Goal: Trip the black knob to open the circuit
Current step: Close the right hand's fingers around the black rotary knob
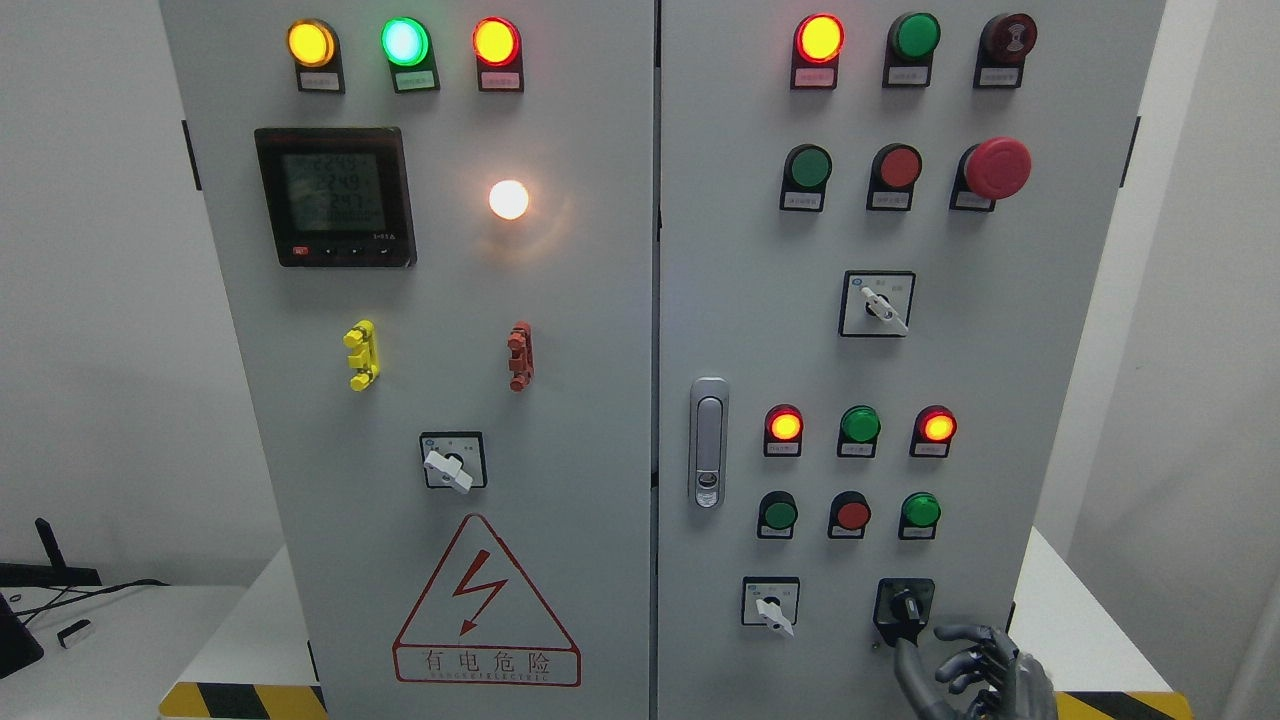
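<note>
A: Where is the black knob (905, 607)?

B: Low on the right door of the cabinet (600, 330), bottom row, beside a white selector switch (771, 605). The right hand (985, 672) comes up from the lower right corner, just below and to the right of the knob. Its fingers are loosely curled and hold nothing; the thumb reaches up toward the knob's housing, and I cannot tell whether it touches.

A: What could go wrong?

B: I judge the knob small against those fingers, so they might slip off it, or press on the housing and turn nothing. Reaching too far left could nudge the white selector instead.

A: Counts?

B: One black knob. Three white selectors: one on the left door, two on the right. One red mushroom button (996, 167). One meter (334, 196). One door latch (708, 442). The left hand is not visible.
</note>
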Available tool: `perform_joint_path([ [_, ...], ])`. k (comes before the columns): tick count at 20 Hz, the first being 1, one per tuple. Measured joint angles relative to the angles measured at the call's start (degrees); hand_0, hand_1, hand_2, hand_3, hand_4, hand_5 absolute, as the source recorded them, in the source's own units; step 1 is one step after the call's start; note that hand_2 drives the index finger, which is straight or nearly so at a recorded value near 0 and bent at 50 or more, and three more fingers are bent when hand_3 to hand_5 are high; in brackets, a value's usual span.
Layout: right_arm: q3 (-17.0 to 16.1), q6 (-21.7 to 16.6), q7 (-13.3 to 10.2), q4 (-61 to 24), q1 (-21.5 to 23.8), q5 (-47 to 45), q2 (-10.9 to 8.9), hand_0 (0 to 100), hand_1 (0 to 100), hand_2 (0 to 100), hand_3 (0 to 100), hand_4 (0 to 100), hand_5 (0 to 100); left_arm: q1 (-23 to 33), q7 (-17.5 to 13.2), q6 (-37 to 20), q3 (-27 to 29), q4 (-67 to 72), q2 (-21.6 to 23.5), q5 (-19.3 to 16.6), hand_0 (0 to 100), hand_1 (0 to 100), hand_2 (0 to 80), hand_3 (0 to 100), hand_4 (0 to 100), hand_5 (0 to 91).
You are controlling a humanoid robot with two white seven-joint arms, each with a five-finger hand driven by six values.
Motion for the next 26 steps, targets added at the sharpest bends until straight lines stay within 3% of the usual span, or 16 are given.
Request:
perform_joint_path([
  [26, 1.24, 0.82, -0.01, 0.8, -0.9, -0.01, 0.08, 27, 71, 50, 79, 82, 95, 0.0, 0.0, 0.0, 0.0, -0.02, 0.0, 0.0, 12, 39, 0.0, 0, 0, 0.0],
])
